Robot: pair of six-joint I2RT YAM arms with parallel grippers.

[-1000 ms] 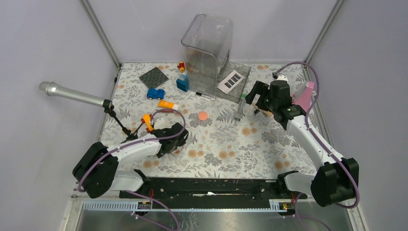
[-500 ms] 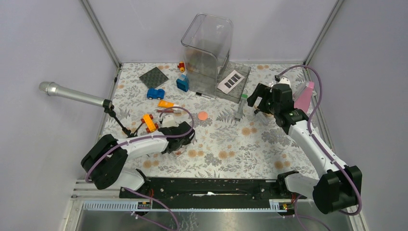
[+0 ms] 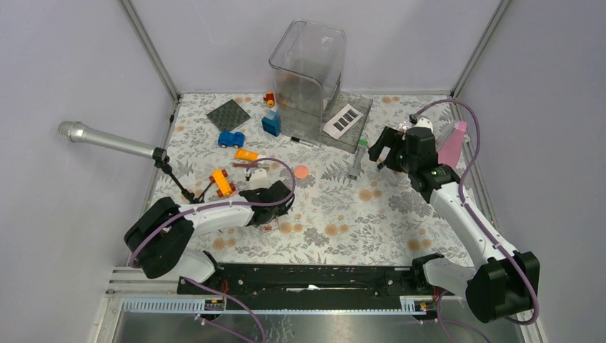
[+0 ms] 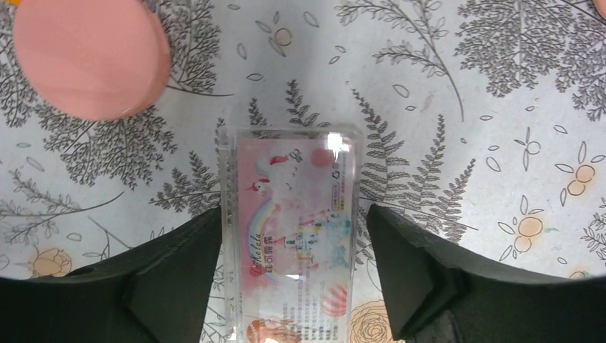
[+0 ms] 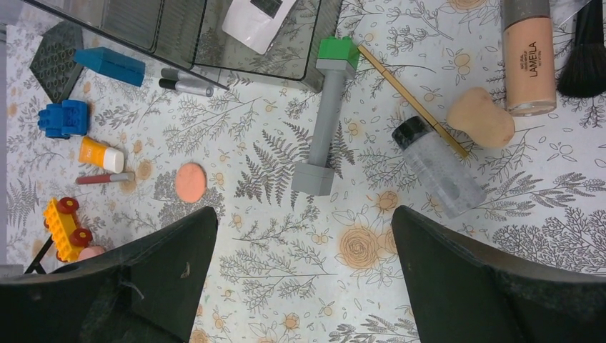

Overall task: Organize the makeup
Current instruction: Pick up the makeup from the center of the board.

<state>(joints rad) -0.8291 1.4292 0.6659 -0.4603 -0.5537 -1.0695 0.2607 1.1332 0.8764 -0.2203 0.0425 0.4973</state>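
A clear pink-shade palette [image 4: 289, 236] lies flat on the floral table. My left gripper [image 4: 293, 214] is open and low over it, one finger on each long side; the left finger is close to its edge. A coral-pink disc [image 4: 89, 57] lies just beyond. In the top view the left gripper [image 3: 275, 209] sits at centre left. My right gripper [image 5: 304, 214] is open and empty, above the table near the grey tube with green cap [image 5: 325, 121]. Another coral disc [image 5: 190, 181] lies left of the tube. The white palette with dark squares [image 3: 344, 118] rests on the organiser's base.
A clear organiser [image 3: 307, 68] stands at the back. A foundation bottle [image 5: 529, 57], beige sponge [image 5: 480, 118], clear black-capped bottle [image 5: 439, 168] and dark brush [image 5: 586, 57] lie at right. A blue car [image 3: 230, 138], yellow car [image 3: 221, 182] and microphone [image 3: 107, 141] are at left.
My left gripper has slid right across the table and now straddles the pink palette. My right gripper has drifted slightly towards me, still open.
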